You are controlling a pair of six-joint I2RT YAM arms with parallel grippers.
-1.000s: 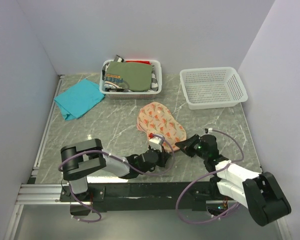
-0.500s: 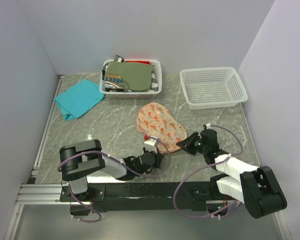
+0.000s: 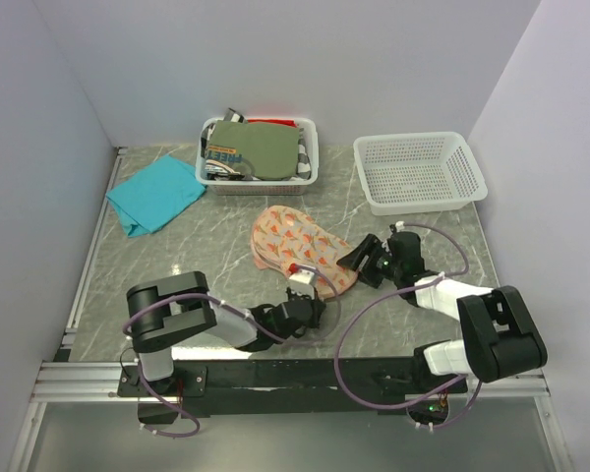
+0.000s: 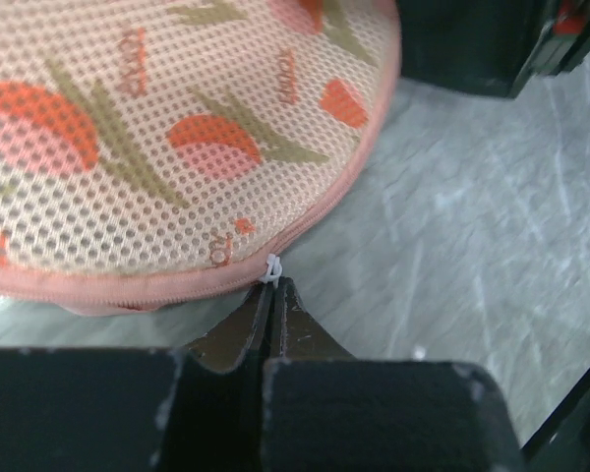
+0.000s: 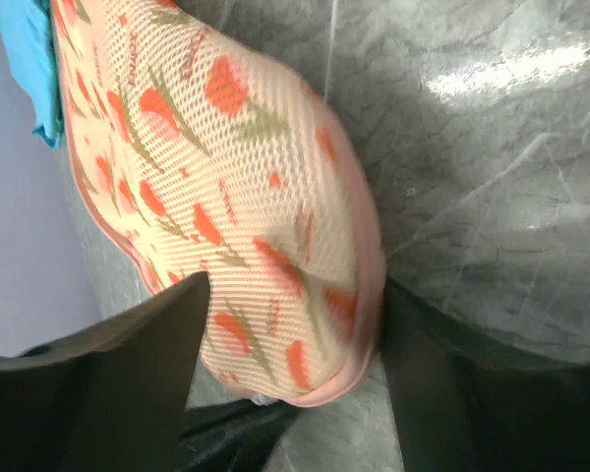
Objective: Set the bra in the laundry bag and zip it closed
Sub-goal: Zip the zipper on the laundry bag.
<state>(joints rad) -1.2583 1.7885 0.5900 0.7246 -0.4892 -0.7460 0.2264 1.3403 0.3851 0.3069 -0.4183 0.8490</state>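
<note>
Two baskets: clothes basket (image 3: 259,185), mesh basket (image 3: 420,172), sitting behind.
Laundry bag (image 3: 300,246), one: lying just ahead of both grippers; lettering blurring, unreadable.
Left gripper (image 4: 273,290): I am pinching its zipper pull (image 4: 271,267).
Right gripper (image 3: 359,261): open around its end, not yet clasping it.

1. The grey-green marbled table (image 3: 216,258) carries 4 things.
2. A teal cloth (image 3: 155,193) lies rumpled near the far-left corner.
3. A white basket (image 3: 256,183) of garments sits at the far edge, left of centre.
4. A white mesh basket (image 3: 420,172) sits near the far-right corner.
5. The laundry bag (image 3: 297,244) lies flat around the middle.
</note>
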